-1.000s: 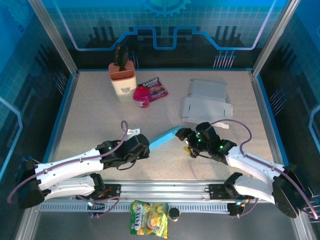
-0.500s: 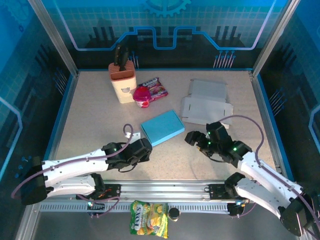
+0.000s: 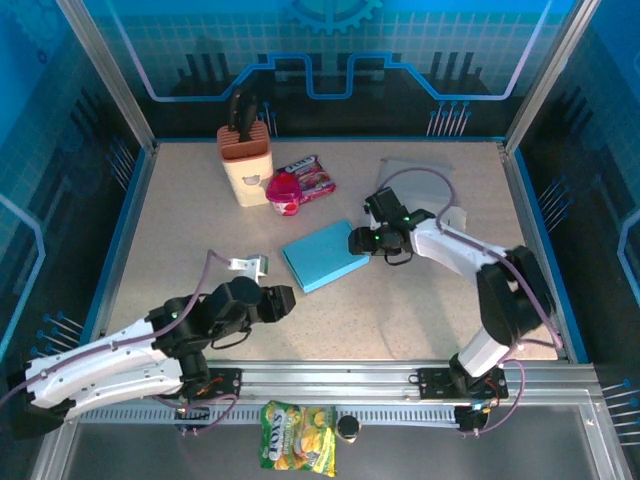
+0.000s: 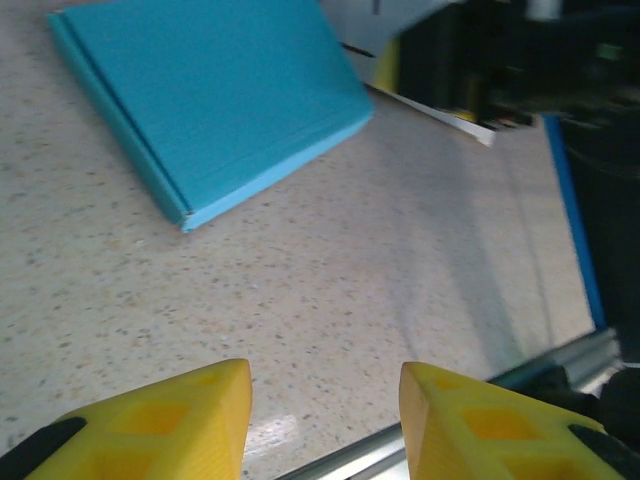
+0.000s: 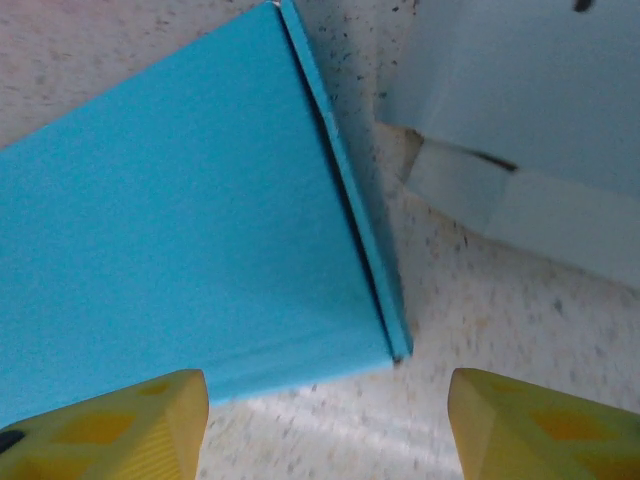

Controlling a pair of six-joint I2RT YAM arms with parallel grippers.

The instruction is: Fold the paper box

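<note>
At desk (image 3: 200, 220) centre: blue paper box (image 3: 322, 256), lying flat, closed. Right jaws spread, empty, over its right edge; left jaws parted, empty, nearby. Likely light, thin card, creasable, slick; pinch at edge, gently.

1 blue box (image 3: 323, 256), 1 cup (image 3: 283, 193) — 1 knife-block (image 3: 245, 160)
</note>
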